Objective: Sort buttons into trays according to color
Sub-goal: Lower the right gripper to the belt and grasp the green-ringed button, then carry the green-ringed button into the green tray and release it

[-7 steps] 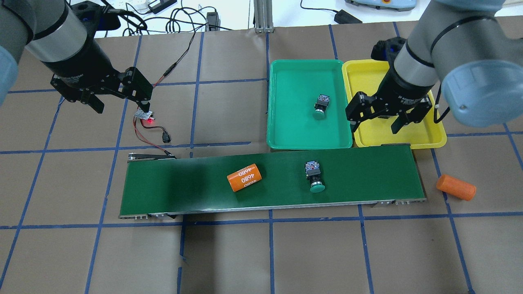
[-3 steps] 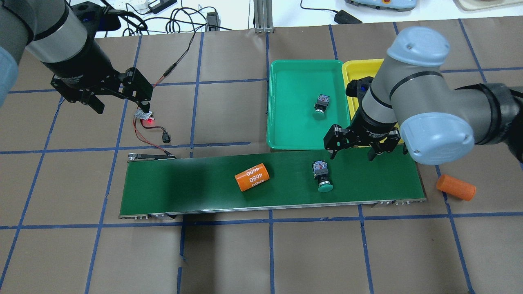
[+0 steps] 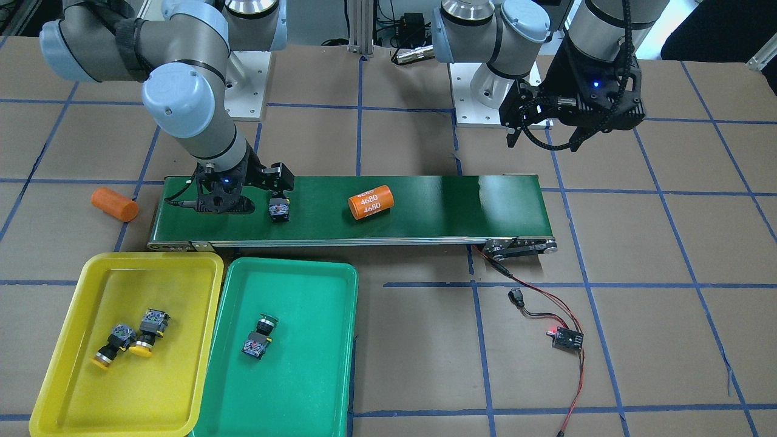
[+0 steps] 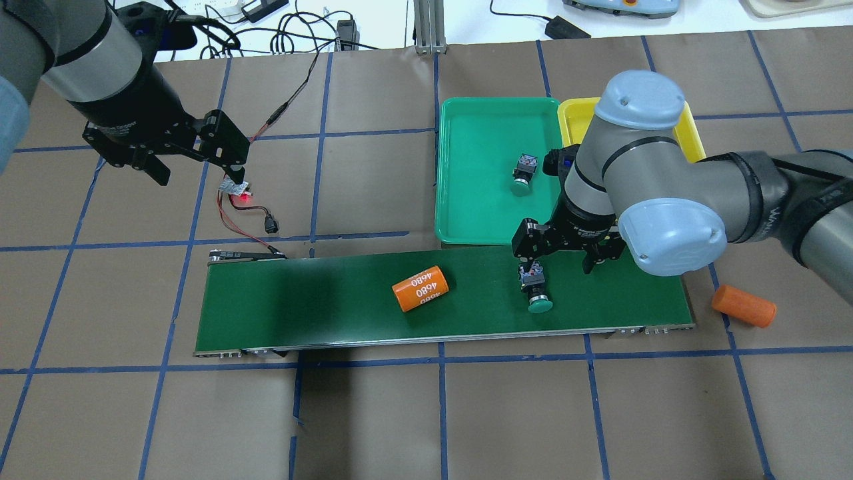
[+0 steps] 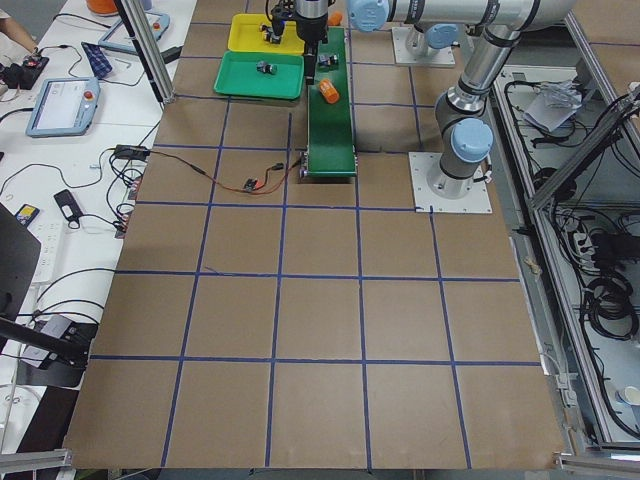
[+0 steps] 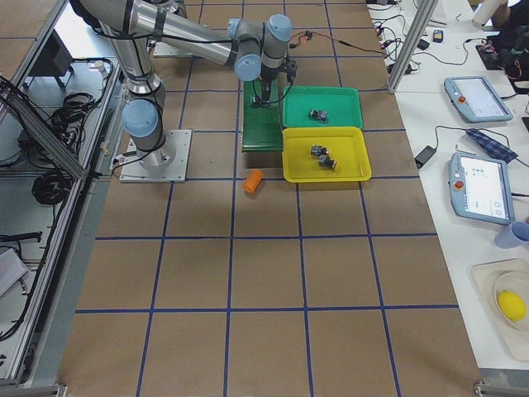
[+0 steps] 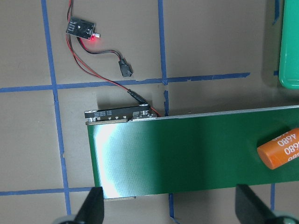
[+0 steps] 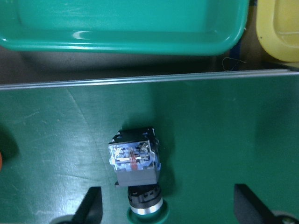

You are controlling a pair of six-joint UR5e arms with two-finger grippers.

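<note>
Wide open and empty, the right hand (image 4: 558,257) should centre over the green-capped black push-button switch (image 8: 134,161) before descending to grip.

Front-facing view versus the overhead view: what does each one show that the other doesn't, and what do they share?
Only front-facing: two yellow buttons lying in the yellow tray; overhead, the right arm covers them. Only overhead: the green cap of the button on the belt. Both: the open right gripper over that button, the orange cylinder on the belt, and one green button in the green tray.
</note>
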